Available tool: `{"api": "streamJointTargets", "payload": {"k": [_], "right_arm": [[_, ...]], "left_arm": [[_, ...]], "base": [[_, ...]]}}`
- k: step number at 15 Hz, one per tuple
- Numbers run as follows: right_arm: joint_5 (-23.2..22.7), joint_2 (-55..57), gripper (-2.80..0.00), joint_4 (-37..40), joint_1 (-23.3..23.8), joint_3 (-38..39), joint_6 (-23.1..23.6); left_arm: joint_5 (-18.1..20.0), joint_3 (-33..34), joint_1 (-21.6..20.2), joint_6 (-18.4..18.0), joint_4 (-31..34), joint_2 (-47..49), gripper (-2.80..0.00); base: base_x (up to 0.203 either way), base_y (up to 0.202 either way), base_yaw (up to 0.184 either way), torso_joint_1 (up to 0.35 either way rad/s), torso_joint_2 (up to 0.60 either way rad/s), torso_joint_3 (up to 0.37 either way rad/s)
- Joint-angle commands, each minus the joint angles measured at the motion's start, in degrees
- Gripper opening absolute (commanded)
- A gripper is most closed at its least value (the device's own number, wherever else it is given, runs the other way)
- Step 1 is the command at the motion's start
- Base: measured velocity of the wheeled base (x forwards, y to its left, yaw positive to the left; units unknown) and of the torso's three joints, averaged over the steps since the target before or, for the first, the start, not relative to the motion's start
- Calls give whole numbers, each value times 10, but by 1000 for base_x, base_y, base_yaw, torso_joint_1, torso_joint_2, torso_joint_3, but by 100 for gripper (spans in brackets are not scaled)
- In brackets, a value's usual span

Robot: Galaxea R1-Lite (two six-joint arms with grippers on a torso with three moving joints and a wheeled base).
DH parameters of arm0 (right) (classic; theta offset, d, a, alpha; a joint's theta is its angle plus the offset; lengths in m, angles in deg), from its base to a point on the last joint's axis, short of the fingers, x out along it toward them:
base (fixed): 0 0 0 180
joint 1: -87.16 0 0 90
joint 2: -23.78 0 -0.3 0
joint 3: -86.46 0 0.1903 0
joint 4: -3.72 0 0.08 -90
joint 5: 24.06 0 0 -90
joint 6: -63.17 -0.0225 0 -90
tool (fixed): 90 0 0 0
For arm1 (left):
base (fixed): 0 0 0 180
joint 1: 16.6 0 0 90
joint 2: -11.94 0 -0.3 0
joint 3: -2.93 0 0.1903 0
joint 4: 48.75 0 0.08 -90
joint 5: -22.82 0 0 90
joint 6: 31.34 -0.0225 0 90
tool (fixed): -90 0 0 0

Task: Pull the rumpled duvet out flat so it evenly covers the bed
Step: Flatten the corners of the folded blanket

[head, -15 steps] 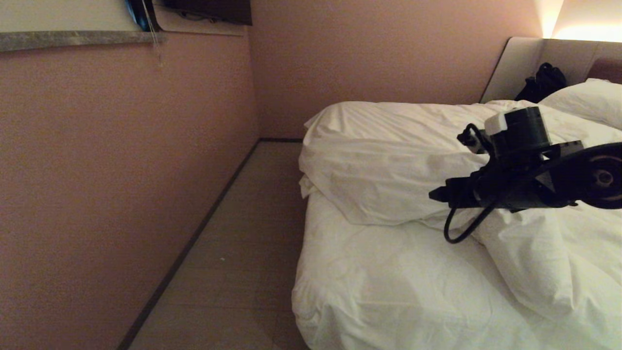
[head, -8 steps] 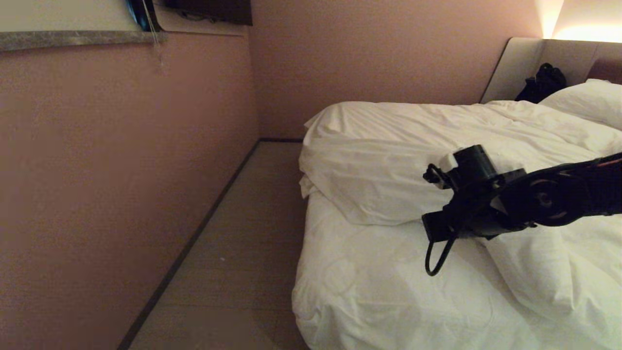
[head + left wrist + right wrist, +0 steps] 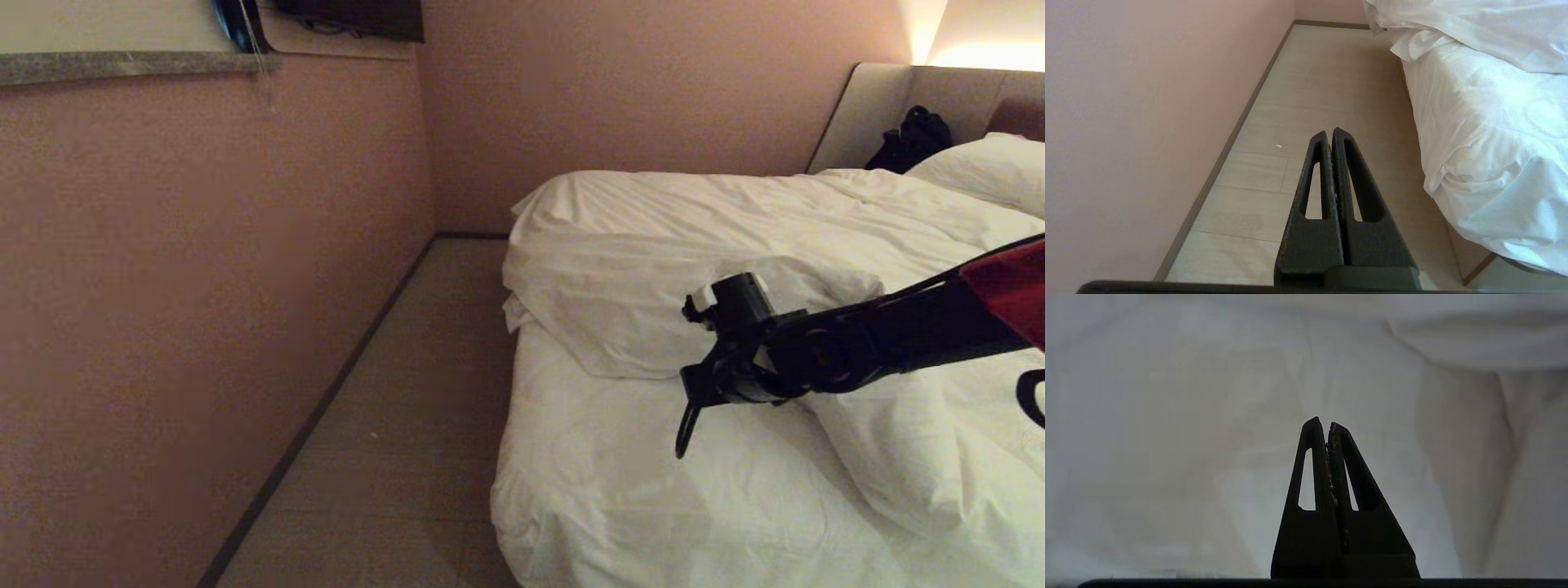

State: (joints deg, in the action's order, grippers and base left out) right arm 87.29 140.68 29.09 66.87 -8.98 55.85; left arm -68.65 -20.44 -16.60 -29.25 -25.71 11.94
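Beside the pink wall (image 3: 204, 286), your right gripper (image 3: 1323, 424) hung pinched together and empty above the duvet (image 3: 694, 245); left gripper (image 3: 1329, 132) likewise shut and empty, but over the floor.

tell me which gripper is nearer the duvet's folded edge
Right. The right gripper, shut, hangs over the bed by the duvet fold; the left gripper is over the floor beside the bed.

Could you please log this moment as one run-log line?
right end effector: shut, empty, over bed | left end effector: shut, parked | duvet: rumpled
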Motion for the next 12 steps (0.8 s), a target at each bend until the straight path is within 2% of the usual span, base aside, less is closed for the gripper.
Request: {"api": "streamJointTargets", "payload": {"k": [1, 10, 11, 12], "right_arm": [[0, 27, -280, -55, 0, -6, -4], [-4, 87, -280, -152, -6, -19, -7], [-4, 94, 0, -152, -6, -26, -8], [-4, 100, 0, -152, -6, -34, -8]], "left_arm": [[0, 0, 0, 0, 0, 0, -280], [0, 0, 0, 0, 0, 0, -280], [0, 0, 0, 0, 0, 0, -280], [0, 0, 0, 0, 0, 0, -280]], "base": [[0, 0, 0, 0, 0, 0], [0, 0, 0, 0, 0, 0], [0, 0, 0, 0, 0, 0], [0, 0, 0, 0, 0, 0]]}}
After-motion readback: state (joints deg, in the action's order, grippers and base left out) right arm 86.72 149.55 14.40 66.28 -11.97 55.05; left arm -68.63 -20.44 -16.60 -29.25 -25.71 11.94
